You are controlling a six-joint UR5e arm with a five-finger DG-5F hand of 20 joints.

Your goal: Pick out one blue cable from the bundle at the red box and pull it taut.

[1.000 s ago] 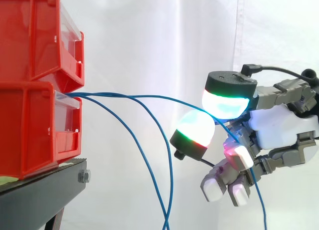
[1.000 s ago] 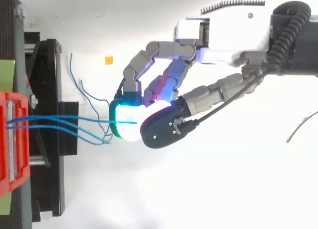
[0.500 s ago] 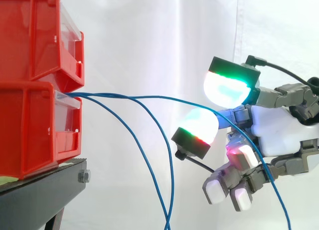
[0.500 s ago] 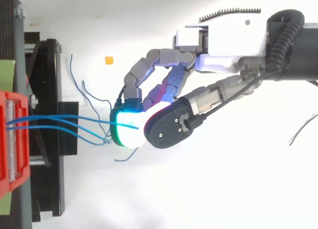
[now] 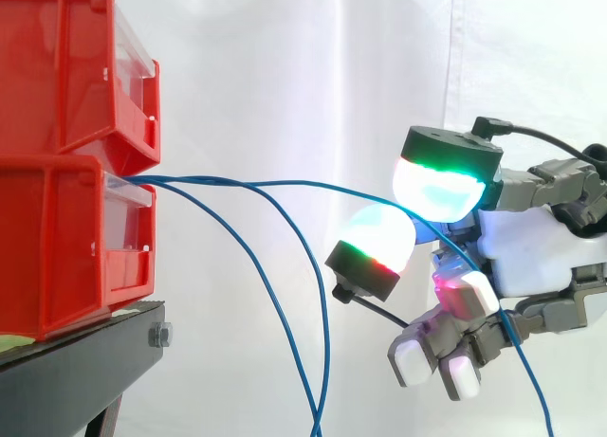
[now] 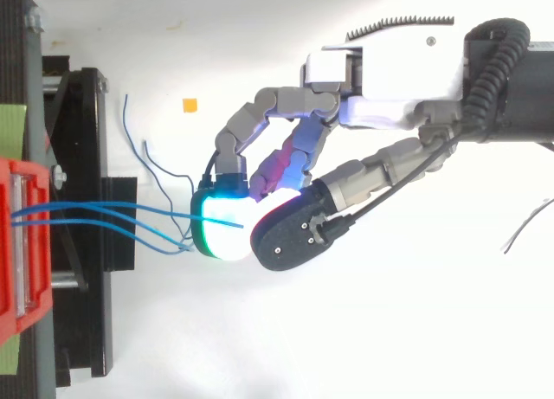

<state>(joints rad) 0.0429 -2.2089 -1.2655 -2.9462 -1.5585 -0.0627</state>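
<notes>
One blue cable [image 5: 285, 183] ran from the red box [image 5: 57, 238] out to the hand [image 5: 531, 257], well clear of the box. The fingers [image 5: 438, 186] curled round it, though their pads seemingly did not quite meet. A firmer pinch, then a straight draw away from the box, would probably avoid slipping.

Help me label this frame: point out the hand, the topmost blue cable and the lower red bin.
hand [image 5: 536, 257]: side view, on its white palm.
cable [image 5: 285, 183]: side view, midway along the topmost strand.
bin [image 5: 57, 238]: side view, on the lower bin's red side wall.
</notes>
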